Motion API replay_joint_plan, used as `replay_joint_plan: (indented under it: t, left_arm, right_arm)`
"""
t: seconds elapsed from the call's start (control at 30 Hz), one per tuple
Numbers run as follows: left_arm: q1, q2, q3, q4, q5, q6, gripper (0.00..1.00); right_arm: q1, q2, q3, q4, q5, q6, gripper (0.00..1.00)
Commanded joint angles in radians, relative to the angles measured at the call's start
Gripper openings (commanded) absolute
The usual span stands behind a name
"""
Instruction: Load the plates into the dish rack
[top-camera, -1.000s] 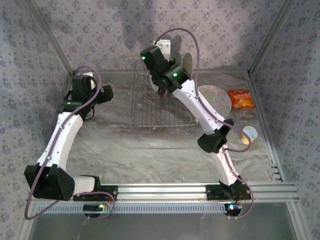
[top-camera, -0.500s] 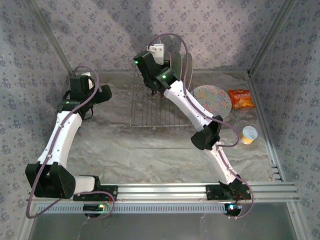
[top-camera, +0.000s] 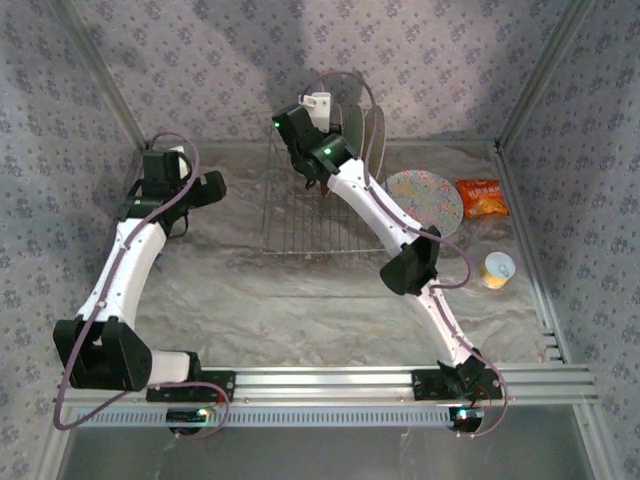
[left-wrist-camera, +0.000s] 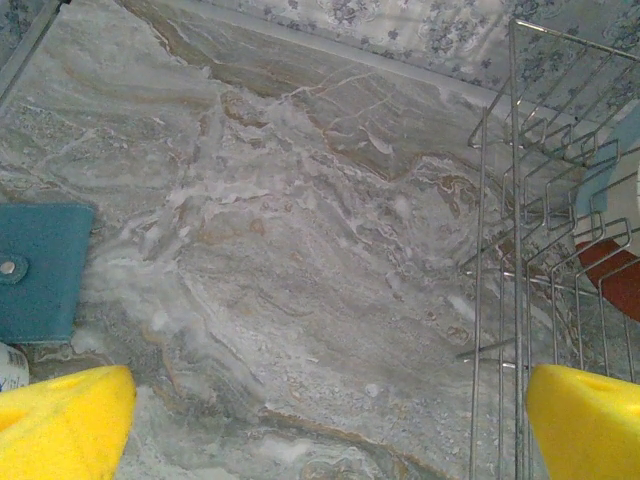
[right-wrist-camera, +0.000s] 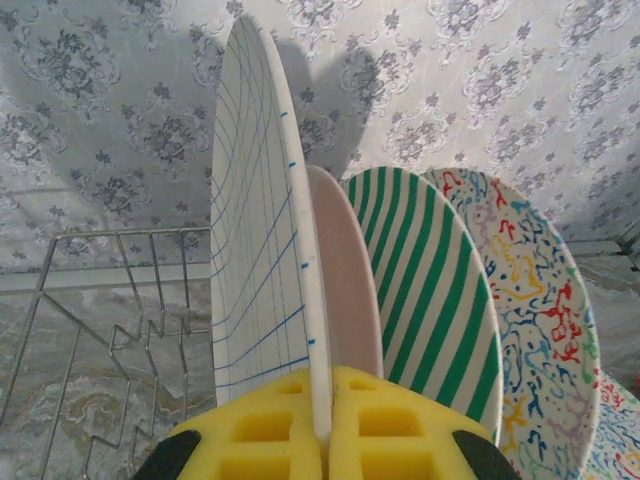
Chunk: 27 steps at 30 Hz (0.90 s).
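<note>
While the right gripper (right-wrist-camera: 320, 415) clamps the plaid plate (right-wrist-camera: 250, 230) upright at the dish rack (right-wrist-camera: 100, 300), the left gripper (left-wrist-camera: 320, 425) hangs spread apart above the table (left-wrist-camera: 250, 250). One floral plate (top-camera: 425, 195) lies beside the rack.

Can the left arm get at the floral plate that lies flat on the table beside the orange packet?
Probably not. The floral plate lies far to the right, the left gripper hangs left of the dish rack, and the rack and the right arm stand between them.
</note>
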Motion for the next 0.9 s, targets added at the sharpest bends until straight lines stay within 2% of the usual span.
replay_joint_plan:
  t: [0.0, 0.37, 0.87]
  left_arm:
    - [0.013, 0.001, 0.021, 0.018, 0.026, -0.012, 0.99]
    - [0.043, 0.006, 0.023, 0.023, 0.065, -0.026, 0.99]
    - [0.061, 0.026, 0.027, 0.024, 0.095, -0.036, 0.99]
  right_arm:
    - [0.000, 0.001, 0.047, 0.067, 0.012, 0.038, 0.00]
    - [-0.003, 0.038, 0.047, 0.079, -0.004, 0.037, 0.00]
    - [-0.004, 0.102, 0.030, 0.018, -0.025, 0.126, 0.00]
